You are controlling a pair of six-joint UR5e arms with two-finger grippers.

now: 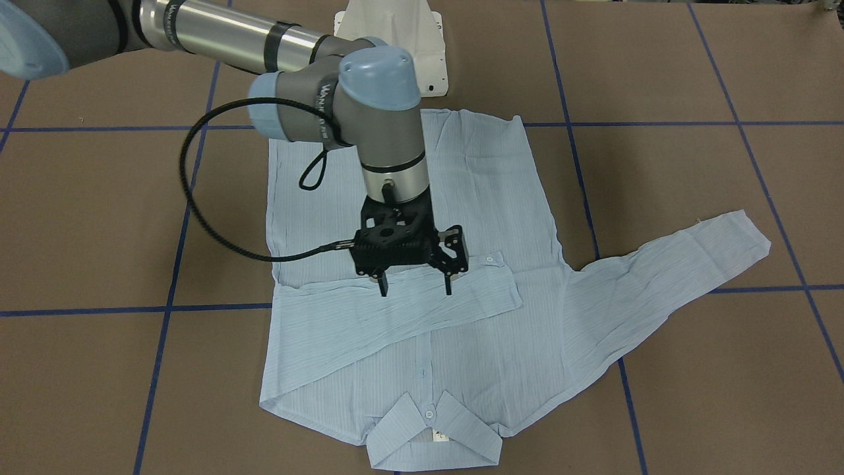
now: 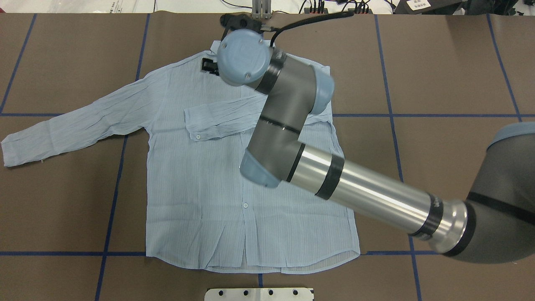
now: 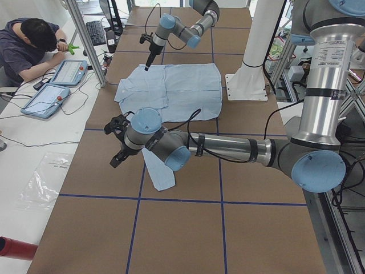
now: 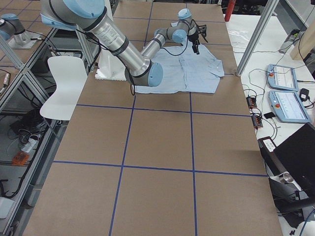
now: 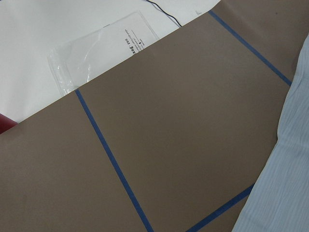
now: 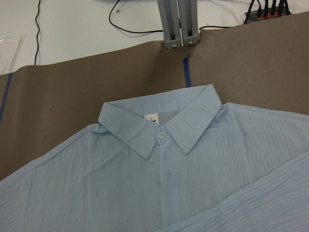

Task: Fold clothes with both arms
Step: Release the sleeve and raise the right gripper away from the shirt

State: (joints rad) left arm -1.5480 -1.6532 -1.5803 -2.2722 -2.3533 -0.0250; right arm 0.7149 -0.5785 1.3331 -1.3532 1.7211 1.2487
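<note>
The clothes are one light blue striped shirt (image 1: 475, 198) lying flat and buttoned on the brown table, collar (image 6: 159, 130) at the far edge from the robot. One sleeve (image 1: 395, 310) is folded across the chest. The other sleeve (image 2: 71, 125) stretches out to the robot's left. My right gripper (image 1: 416, 289) hovers open well above the shirt, with nothing between its fingers. My left gripper (image 3: 116, 145) hangs over bare table beside the outstretched sleeve's cuff (image 3: 162, 174). It appears only in the exterior left view, and it is open.
The white pedestal base (image 1: 402, 39) stands at the shirt's hem. Blue tape lines (image 2: 113, 200) grid the table. A person (image 3: 28, 51) sits beside control tablets (image 3: 51, 97) off the far edge. A plastic bag (image 5: 96, 48) lies past the table end, and a metal post (image 6: 178, 24) stands beyond the collar.
</note>
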